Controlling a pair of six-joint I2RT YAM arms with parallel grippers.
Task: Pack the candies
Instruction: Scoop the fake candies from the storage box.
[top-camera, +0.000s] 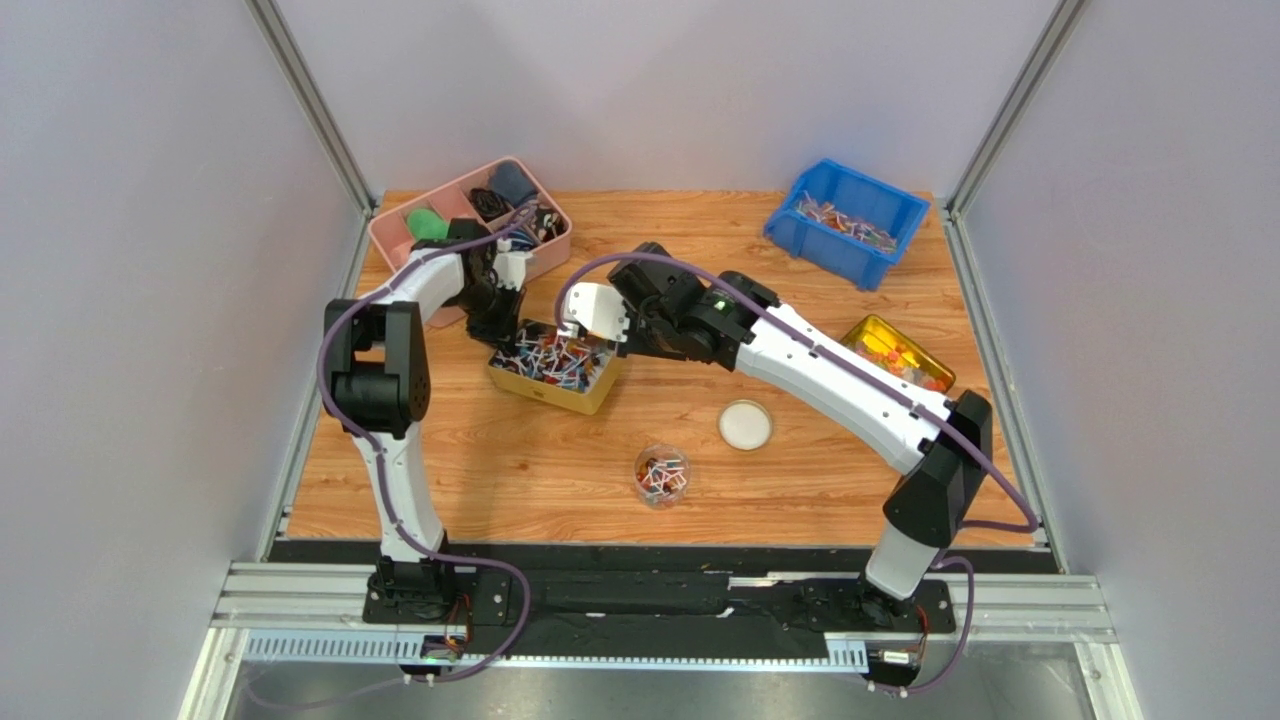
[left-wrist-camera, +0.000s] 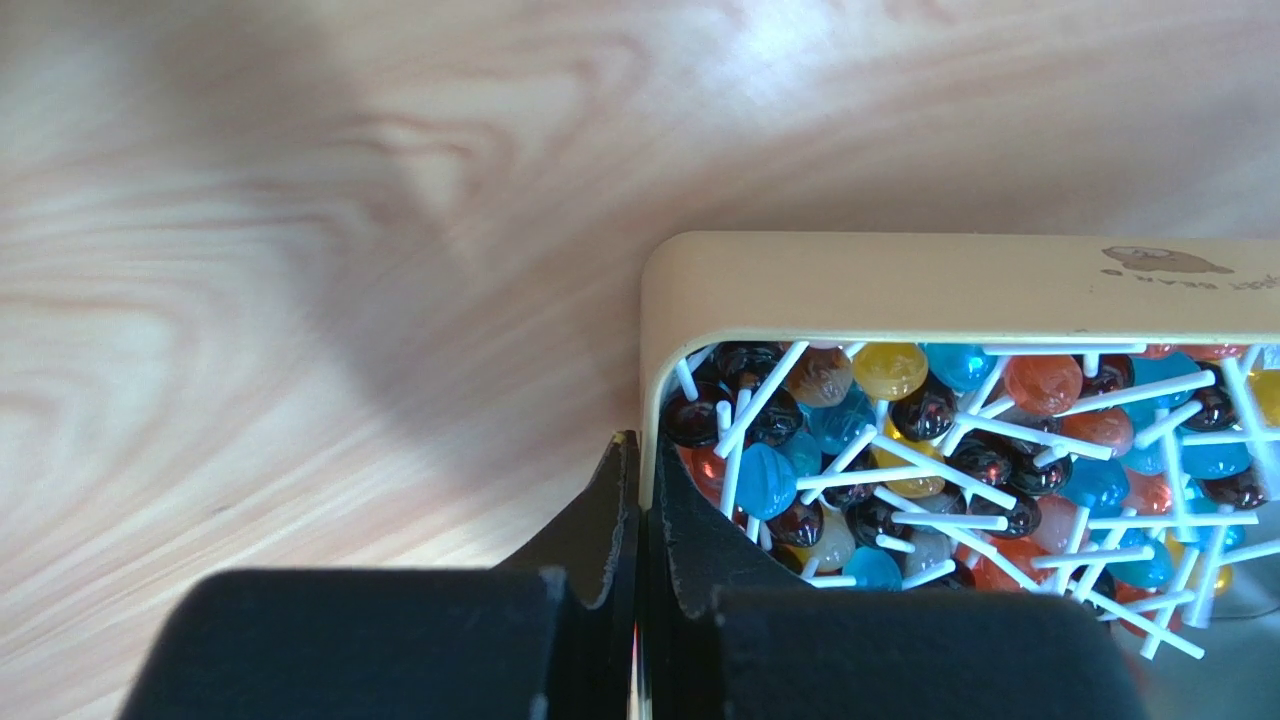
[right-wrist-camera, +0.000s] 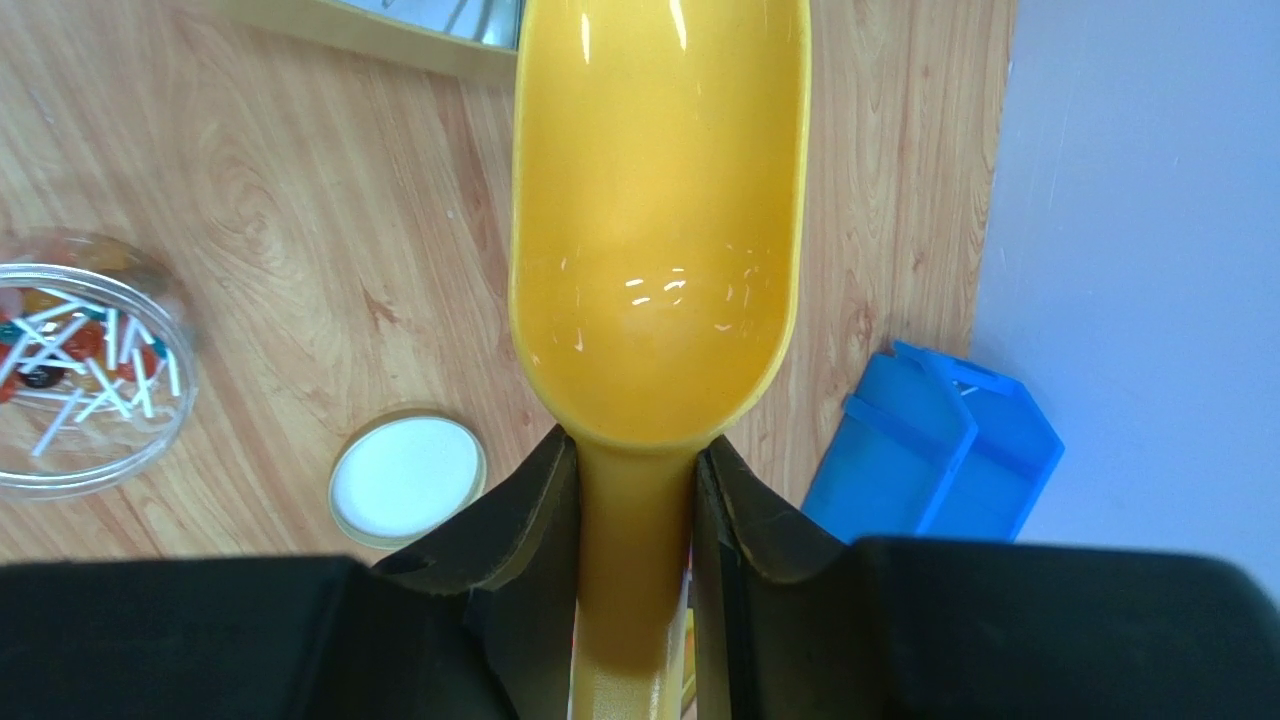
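Scoop (right-wrist-camera: 654, 225), clamped in our right hand (right-wrist-camera: 634, 480), points lengthwise at the box (left-wrist-camera: 932, 285) of candies (left-wrist-camera: 902, 450); our left hand (left-wrist-camera: 643, 510) pinches its wall.

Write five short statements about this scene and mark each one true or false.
1. The right end effector grips a yellow scoop. True.
2. The scoop is heaped full. False: it is empty.
3. The left end effector pinches the wall of the tan box of candies. True.
4. The lid sits on the jar. False: it lies on the table beside the jar.
5. The jar is empty. False: a few candies lie in it.
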